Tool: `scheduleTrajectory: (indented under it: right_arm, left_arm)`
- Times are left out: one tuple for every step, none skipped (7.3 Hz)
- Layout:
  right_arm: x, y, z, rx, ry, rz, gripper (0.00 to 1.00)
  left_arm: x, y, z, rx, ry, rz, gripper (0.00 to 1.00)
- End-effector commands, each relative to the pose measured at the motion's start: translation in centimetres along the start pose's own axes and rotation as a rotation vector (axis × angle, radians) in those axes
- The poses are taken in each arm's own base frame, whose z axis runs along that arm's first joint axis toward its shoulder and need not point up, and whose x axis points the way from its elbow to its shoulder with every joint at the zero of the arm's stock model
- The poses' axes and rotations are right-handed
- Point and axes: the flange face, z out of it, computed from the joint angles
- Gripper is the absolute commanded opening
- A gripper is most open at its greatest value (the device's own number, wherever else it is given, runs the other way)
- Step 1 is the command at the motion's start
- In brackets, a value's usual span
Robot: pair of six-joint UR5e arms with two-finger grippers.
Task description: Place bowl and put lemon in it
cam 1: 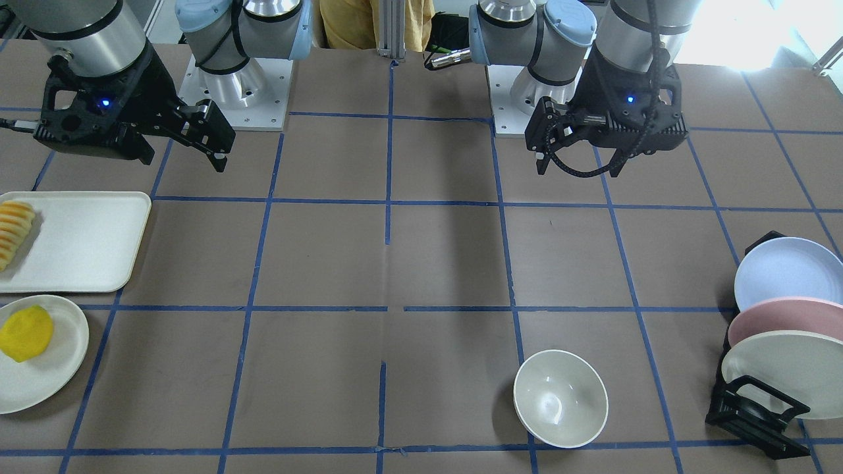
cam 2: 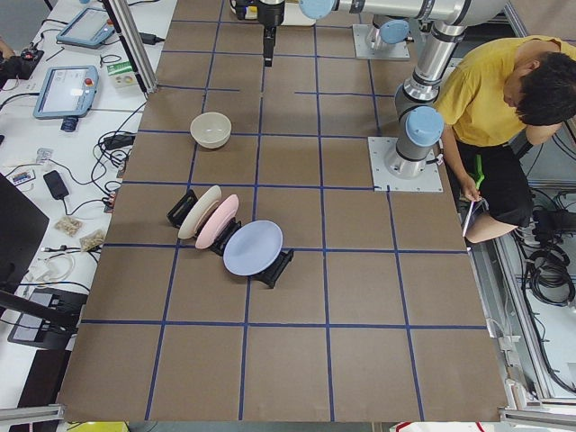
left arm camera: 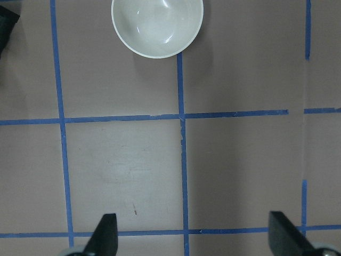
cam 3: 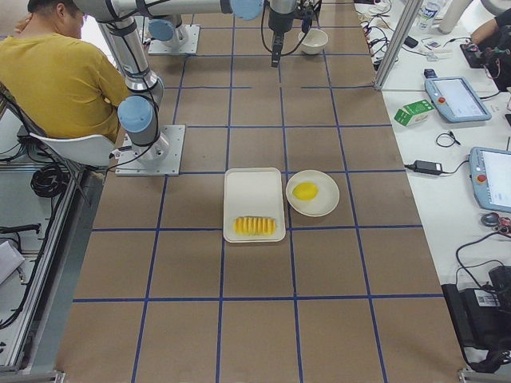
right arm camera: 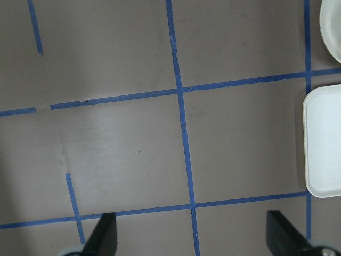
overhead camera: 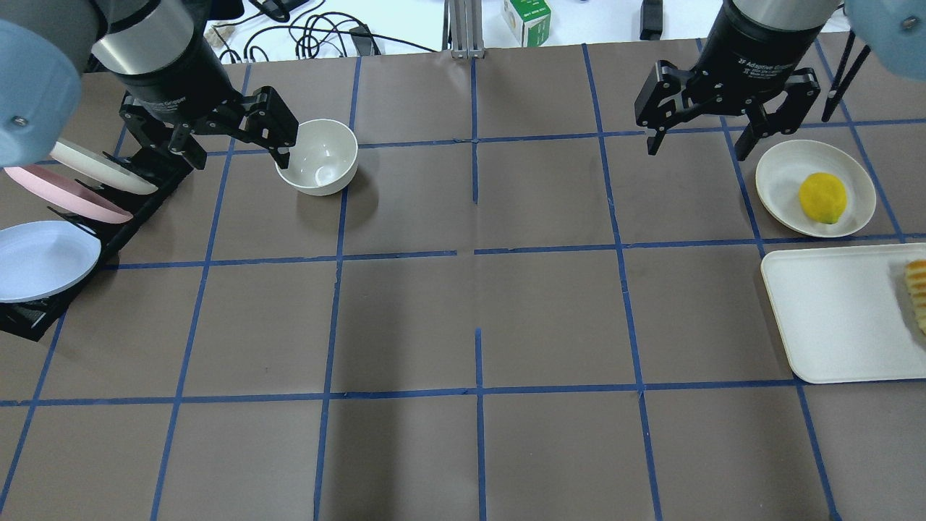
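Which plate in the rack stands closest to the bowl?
The cream plate, at the rack end nearest the bowl; the pink plate is middle, the blue plate farthest.

The bowl (overhead camera: 318,155) is showing a smooth, glossy off-white glaze with bright light spots, the lemon (overhead camera: 822,197) is looking matt and finely pebbled, the tray (overhead camera: 832,318) is looking smooth and dull, and the table (overhead camera: 550,318) is wearing matt brown paper-like covering under blue tape (overhead camera: 621,247).
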Motion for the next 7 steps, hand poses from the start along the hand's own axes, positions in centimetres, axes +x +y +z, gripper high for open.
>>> scheduleTrajectory:
  right_arm:
    - [0.0, 0.0, 0.0, -0.002, -0.001, 0.0, 1.0]
    - [0.2, -0.1, 0.0, -0.001, -0.001, 0.006, 1.0]
    - [0.5, -0.3, -0.1, 0.011, -0.001, 0.004, 1.0]
    - [0.5, -0.5, -0.1, 0.016, -0.001, 0.004, 1.0]
    - [0.7, -0.7, -0.1, 0.021, -0.011, 0.02, 1.0]
    - [2.2, -2.0, -0.5, 0.075, -0.013, 0.034, 1.0]
    - [5.2, -3.3, -0.5, 0.095, -0.023, 0.017, 1.0]
  left_arm:
    - [-0.2, 0.1, -0.1, -0.005, 0.001, 0.009, 1.0]
    - [-0.1, 0.2, 0.2, -0.01, 0.006, 0.01, 1.0]
    - [0.0, 0.5, 0.8, -0.023, 0.011, 0.014, 1.0]
    - [-0.8, -0.2, 3.1, -0.057, 0.004, 0.035, 1.0]
    - [-2.0, -3.6, 6.8, -0.074, 0.014, 0.014, 1.0]
    - [-2.2, -7.1, 11.5, -0.079, 0.028, 0.021, 1.0]
    - [-3.5, -10.8, 15.9, -0.058, 0.027, 0.025, 1.0]
